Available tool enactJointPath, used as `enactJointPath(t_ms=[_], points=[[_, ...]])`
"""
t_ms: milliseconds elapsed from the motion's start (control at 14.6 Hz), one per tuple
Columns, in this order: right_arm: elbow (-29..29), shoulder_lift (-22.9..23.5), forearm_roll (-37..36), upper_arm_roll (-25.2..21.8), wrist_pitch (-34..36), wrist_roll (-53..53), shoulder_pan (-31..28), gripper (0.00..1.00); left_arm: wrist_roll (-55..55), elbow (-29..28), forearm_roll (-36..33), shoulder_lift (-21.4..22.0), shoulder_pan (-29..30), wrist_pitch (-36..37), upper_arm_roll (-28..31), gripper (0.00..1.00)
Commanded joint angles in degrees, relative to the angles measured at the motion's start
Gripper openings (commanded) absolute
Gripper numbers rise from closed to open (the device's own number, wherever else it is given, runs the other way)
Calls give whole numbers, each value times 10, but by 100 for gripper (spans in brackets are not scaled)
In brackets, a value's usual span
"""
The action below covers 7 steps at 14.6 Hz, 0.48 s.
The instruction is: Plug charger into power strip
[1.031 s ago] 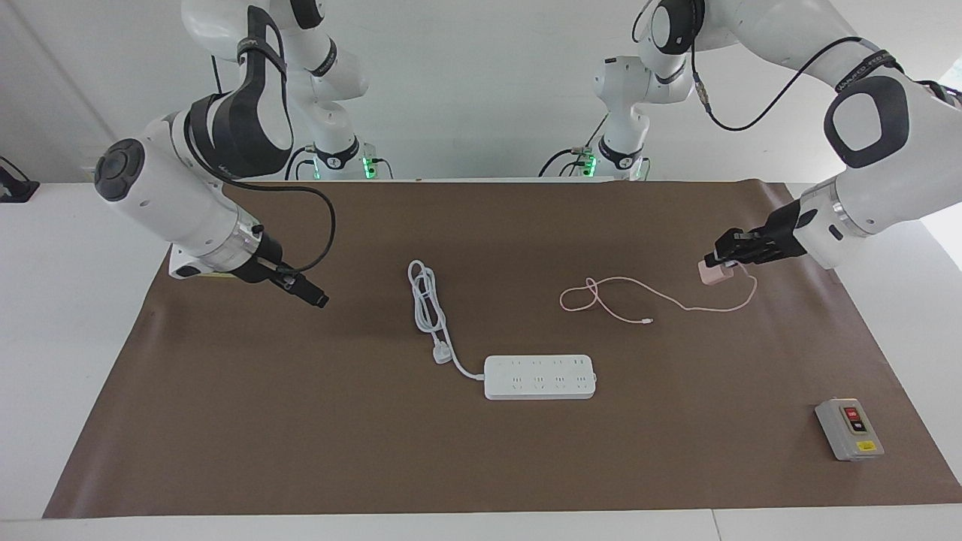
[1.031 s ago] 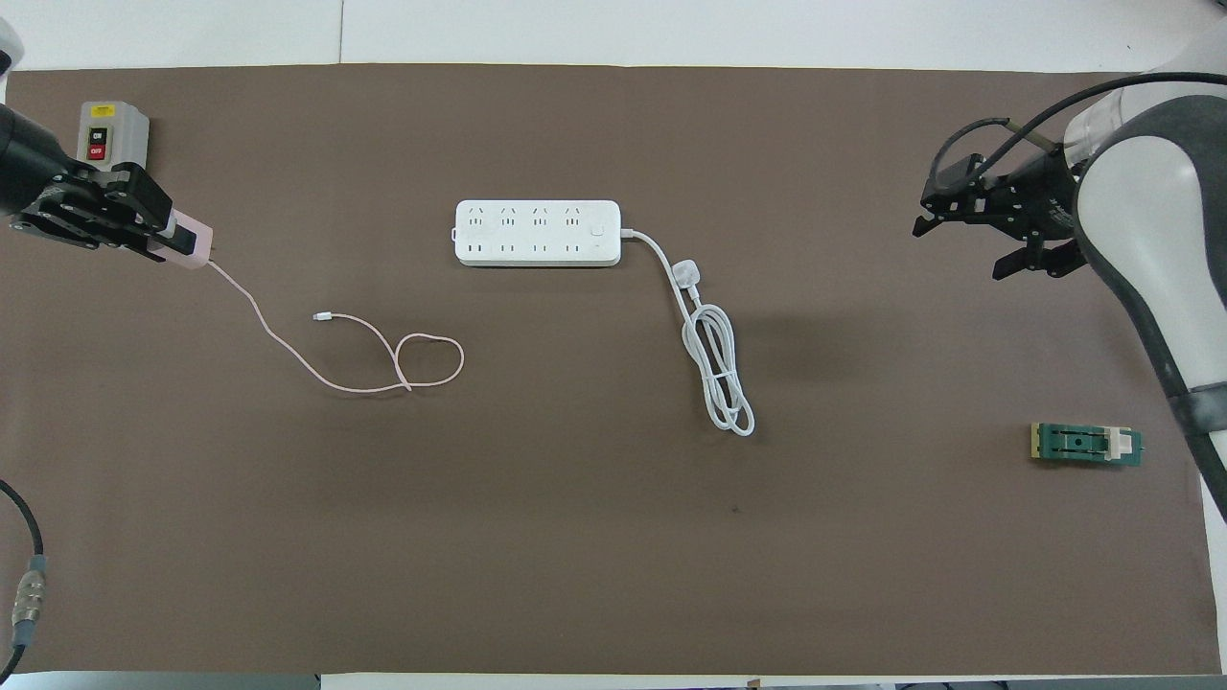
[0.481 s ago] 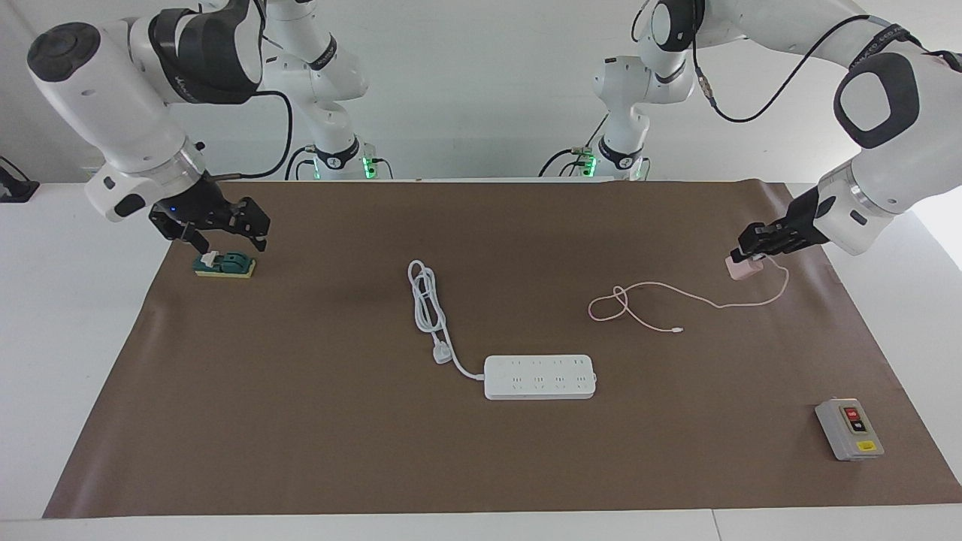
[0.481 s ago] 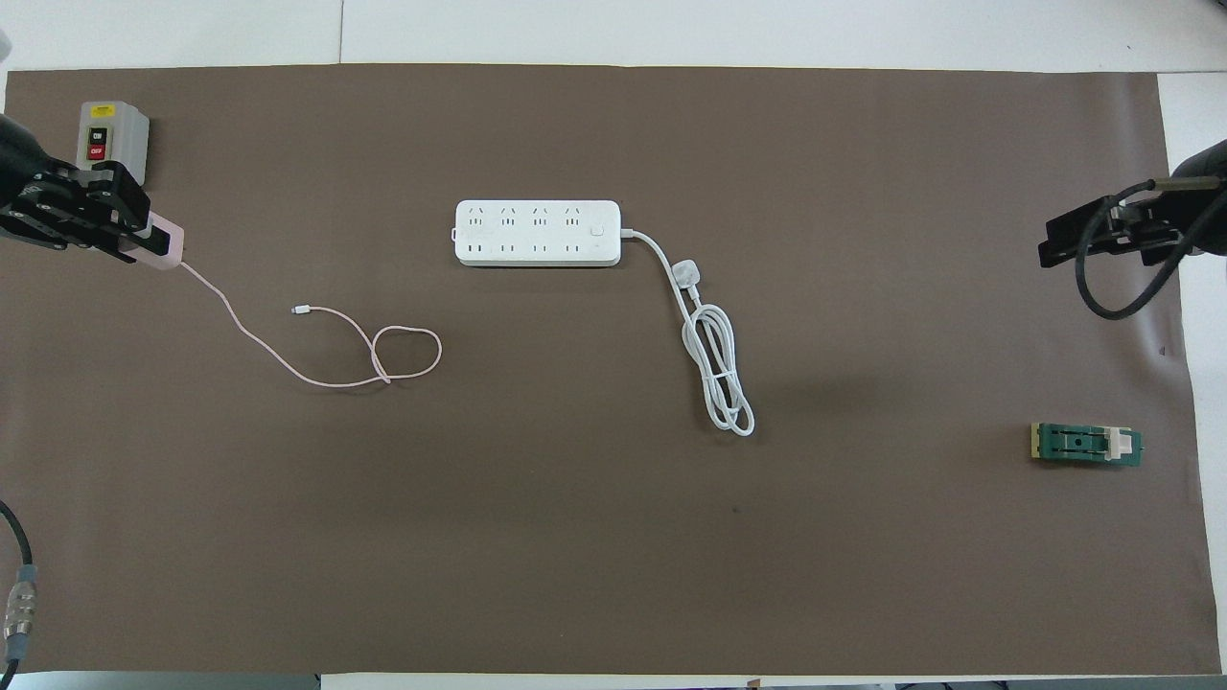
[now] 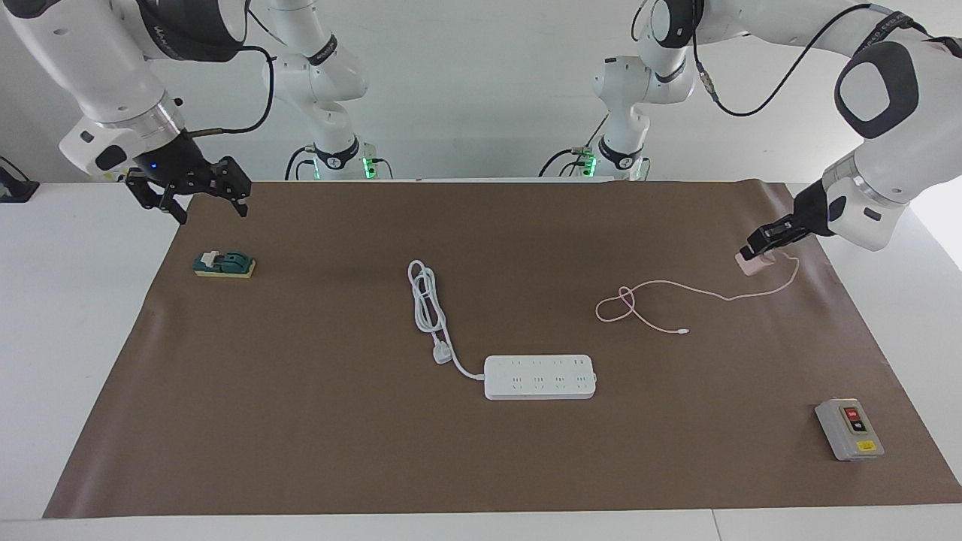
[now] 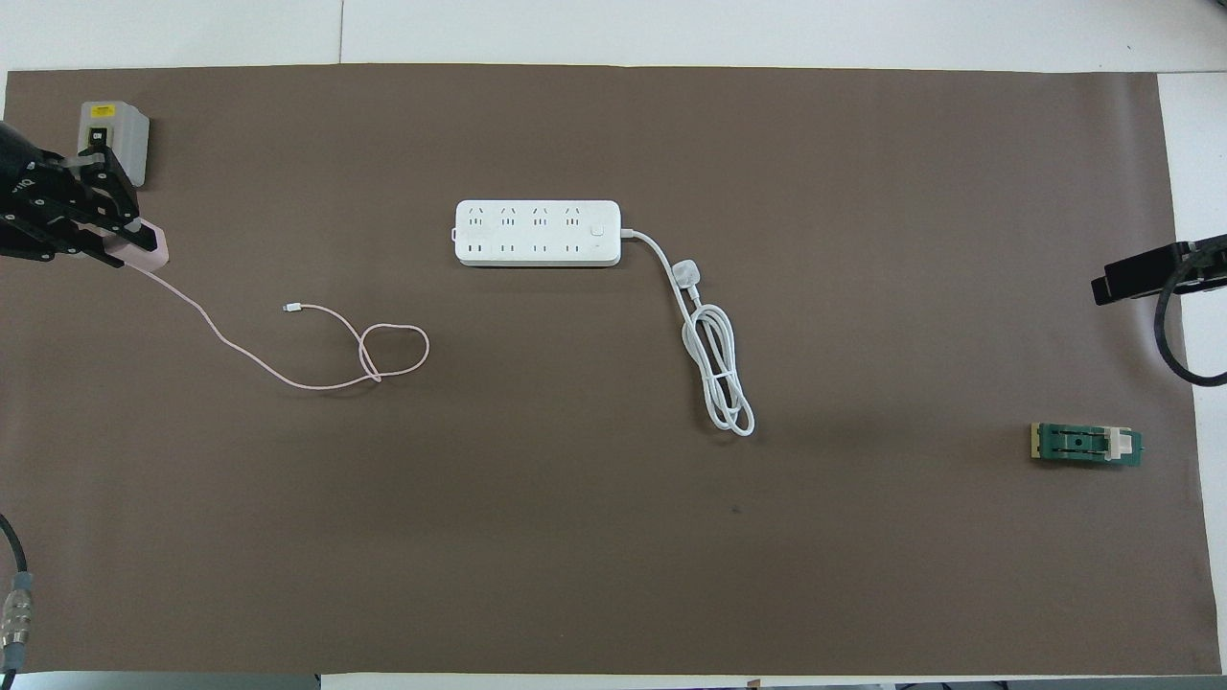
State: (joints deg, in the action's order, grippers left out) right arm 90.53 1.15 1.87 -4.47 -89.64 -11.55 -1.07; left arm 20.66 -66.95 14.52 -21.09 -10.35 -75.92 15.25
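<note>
Charger (image 5: 754, 264), pale pink cube, pinched by left hand (image 5: 760, 244), right hand (image 5: 192, 188) spread.

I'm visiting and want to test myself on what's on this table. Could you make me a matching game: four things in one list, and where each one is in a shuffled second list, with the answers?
Things:
1. charger
2. power strip
3. grey switch box
4. green block

Places:
A. toward the right arm's end of the table, near the robots
B. mid-table, farther from the robots than its coiled white cord
C. gripped in the left gripper
D. toward the left arm's end, farthest from the robots

Pairs: 1-C, 2-B, 3-D, 4-A
</note>
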Motion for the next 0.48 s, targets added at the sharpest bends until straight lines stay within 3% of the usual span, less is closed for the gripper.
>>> enactJointPath(t_ms=[0, 412], points=[[18, -10, -11, 9, -4, -15, -16, 100, 91, 3, -9, -2, -17, -10, -1, 0], [18, -23, -12, 10, 10, -11, -23, 100, 267, 3, -15, -25, -70, -64, 1, 0]])
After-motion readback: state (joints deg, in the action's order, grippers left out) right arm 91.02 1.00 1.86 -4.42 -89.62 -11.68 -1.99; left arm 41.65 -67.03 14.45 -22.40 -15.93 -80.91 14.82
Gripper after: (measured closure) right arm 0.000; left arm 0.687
